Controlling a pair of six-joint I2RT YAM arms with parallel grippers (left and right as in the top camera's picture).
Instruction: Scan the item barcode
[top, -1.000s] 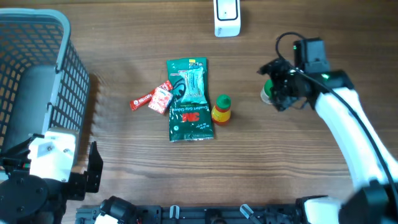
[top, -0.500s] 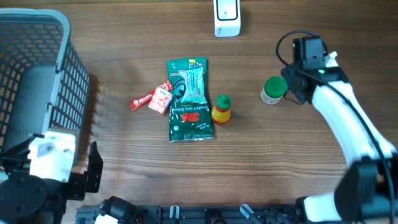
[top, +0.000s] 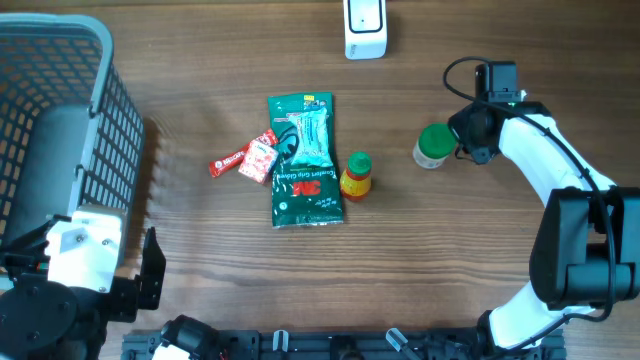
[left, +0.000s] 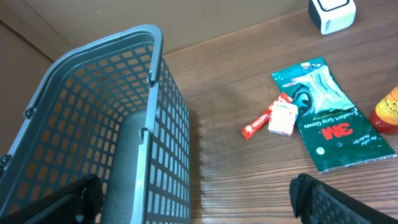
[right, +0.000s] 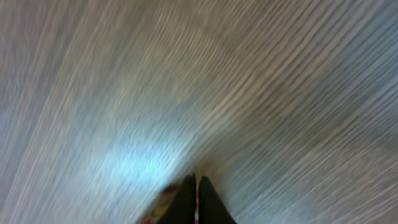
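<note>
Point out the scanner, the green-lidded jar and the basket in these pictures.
Scanner (top: 365, 30): overhead view, middle of its white body.
Jar (top: 436, 141): overhead view, on its green lid.
Basket (top: 118, 130): overhead view, on its mesh side wall.

I'm getting even, soft light on the overhead view, and the desk is reading bright with no hard glare. The basket is throwing a faint, soft-edged shadow to its right, so light is coming from above and slightly left. Left wrist view is coming through sharp, with a slight sheen on the green packet. Right wrist view is smearing badly. Wood grain is streaking diagonally, a pale bluish glare patch is sitting left of centre, and the right end effector is showing as a dark, soft wedge at the bottom.
</note>
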